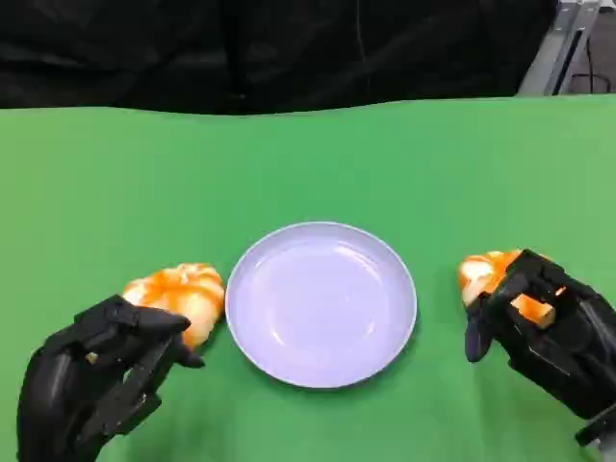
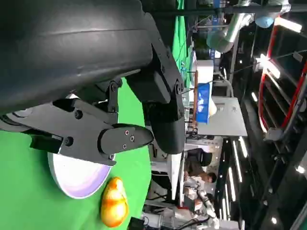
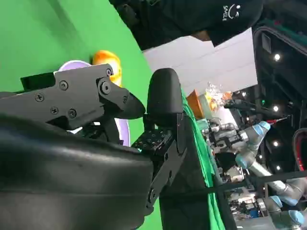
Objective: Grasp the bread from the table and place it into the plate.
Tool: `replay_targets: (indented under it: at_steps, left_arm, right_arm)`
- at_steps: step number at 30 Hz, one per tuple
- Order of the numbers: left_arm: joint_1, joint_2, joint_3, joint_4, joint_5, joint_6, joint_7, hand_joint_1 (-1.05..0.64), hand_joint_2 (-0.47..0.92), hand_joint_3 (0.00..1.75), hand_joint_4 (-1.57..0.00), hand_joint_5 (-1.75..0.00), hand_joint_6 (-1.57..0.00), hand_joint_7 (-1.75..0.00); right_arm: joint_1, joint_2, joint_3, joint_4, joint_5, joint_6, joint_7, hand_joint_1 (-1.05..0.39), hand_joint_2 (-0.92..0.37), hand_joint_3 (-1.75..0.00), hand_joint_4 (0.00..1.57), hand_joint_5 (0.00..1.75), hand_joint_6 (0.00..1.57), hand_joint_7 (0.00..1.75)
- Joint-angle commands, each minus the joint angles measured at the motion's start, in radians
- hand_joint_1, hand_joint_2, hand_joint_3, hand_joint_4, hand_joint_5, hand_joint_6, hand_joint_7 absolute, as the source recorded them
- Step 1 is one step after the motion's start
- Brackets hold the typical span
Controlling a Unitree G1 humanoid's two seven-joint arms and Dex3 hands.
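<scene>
Although the plate [image 1: 322, 303] sits between two breads, a slip could be risked if the right hand [image 1: 544, 322] closes with its fingers still above the right bread [image 1: 486, 274], which is neither touched nor clasped. The left bread [image 1: 178, 294] lies just beyond the open left hand [image 1: 101, 371].

From the left wrist, the far bread [image 2: 114, 208] is seen beside the plate.

From the right wrist, the opposite bread [image 3: 108, 62] is glimpsed past parted fingers [image 3: 163, 98].

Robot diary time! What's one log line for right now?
plate: bare | left bread: on table, by left robot hand | right bread: on table, right robot hand above it
</scene>
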Motion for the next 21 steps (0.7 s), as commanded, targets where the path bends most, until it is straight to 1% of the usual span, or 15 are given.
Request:
replay_targets:
  at_steps: [1,21]
  left_arm:
    - [-0.003,0.005,0.006,0.004,-0.001,-0.011,-0.005,-0.13,0.92,0.46,-0.67,-1.43,-0.9,-0.77]
    - [0.002,0.001,0.006,-0.005,-0.002,-0.004,0.0,-0.12,0.92,0.45,-0.67,-1.42,-0.9,-0.77]
  right_arm:
    - [0.003,-0.016,-0.008,-0.014,0.004,0.003,0.004,-0.04,-0.91,-0.75,0.68,1.75,0.63,1.42]
    - [0.007,-0.014,-0.007,-0.026,-0.001,0.009,-0.005,-0.04,-0.91,-0.74,0.69,1.75,0.63,1.44]
